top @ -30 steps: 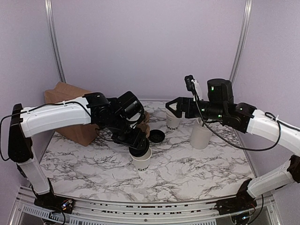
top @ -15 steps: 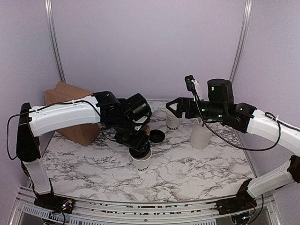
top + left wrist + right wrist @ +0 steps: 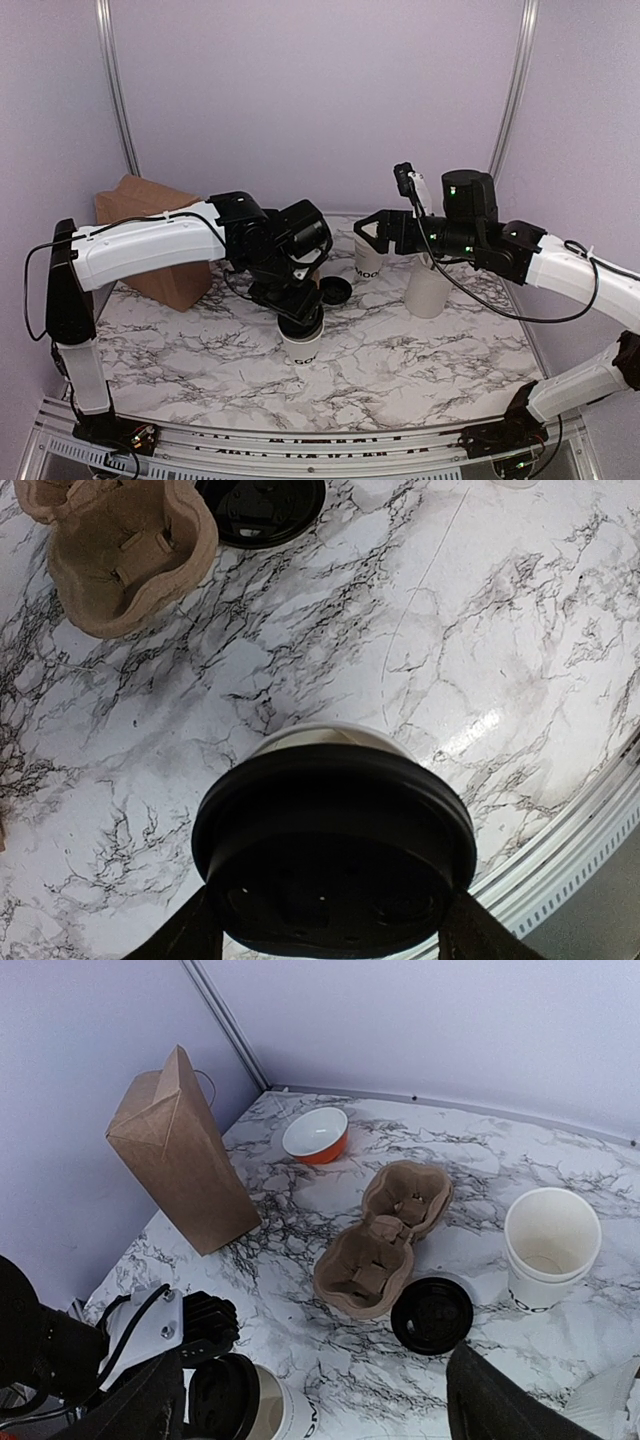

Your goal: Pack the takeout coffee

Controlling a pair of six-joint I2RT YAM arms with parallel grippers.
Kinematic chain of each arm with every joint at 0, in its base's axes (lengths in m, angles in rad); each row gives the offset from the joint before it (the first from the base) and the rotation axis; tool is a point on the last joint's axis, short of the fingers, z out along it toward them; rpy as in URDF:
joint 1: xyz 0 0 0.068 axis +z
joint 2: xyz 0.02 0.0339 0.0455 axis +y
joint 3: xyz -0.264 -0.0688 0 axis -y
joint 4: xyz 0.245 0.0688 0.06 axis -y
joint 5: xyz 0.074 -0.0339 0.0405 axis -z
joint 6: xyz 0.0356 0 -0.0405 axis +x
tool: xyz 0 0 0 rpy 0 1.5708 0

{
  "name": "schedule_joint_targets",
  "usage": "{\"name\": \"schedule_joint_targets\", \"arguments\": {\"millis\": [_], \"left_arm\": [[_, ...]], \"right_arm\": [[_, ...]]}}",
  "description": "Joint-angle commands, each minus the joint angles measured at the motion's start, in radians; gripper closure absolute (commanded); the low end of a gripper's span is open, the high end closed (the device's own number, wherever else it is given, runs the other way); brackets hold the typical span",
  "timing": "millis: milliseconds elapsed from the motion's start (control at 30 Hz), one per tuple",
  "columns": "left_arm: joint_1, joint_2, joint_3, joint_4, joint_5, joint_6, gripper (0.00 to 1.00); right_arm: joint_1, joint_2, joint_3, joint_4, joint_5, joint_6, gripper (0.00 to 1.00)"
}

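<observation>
The takeout coffee [image 3: 303, 346], a white cup with dark lettering, stands on the marble table [image 3: 420, 350] at front centre. Its black lid [image 3: 335, 850] fills the left wrist view, with a strip of white cup wall [image 3: 320, 736] beyond it. My left gripper [image 3: 298, 318] is shut on the lid from above, one finger on each side. The cup also shows at the bottom of the right wrist view [image 3: 275, 1412]. My right gripper [image 3: 368, 228] hangs open and empty above the stacked cups.
A brown cardboard cup carrier [image 3: 385, 1240] lies behind the cup, a loose black lid [image 3: 335, 290] beside it. Stacked lidless white cups [image 3: 367, 262] and a taller white cylinder [image 3: 428, 290] stand at right. A brown paper bag [image 3: 150, 240] and an orange bowl [image 3: 316, 1135] are at back left.
My left arm has swung a little to the right over the cup while its gripper stays on the lid. The cup and the right arm have not moved.
</observation>
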Motion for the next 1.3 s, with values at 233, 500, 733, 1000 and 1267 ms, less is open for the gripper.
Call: {"name": "schedule_joint_targets", "arguments": {"millis": [233,500,733,1000,1267], "left_arm": [[-0.022,0.055,0.081,-0.099,-0.042,0.013,0.3],[-0.03,0.069,0.102,-0.127,-0.065,0.011,0.3],[-0.034,0.085,0.125,-0.143,-0.076,0.014,0.31],[-0.041,0.099,0.165,-0.172,-0.09,0.018,0.3],[-0.045,0.099,0.158,-0.193,-0.114,0.017,0.3]], "right_arm": [[-0.015,-0.036,-0.017,0.011,0.004,-0.011,0.13],[-0.018,-0.046,-0.027,0.014,0.0,-0.012,0.13],[-0.02,-0.057,-0.033,0.014,-0.001,-0.013,0.12],[-0.02,-0.062,-0.032,0.013,-0.001,-0.011,0.12],[-0.02,-0.056,-0.032,0.022,-0.01,-0.009,0.12]]}}
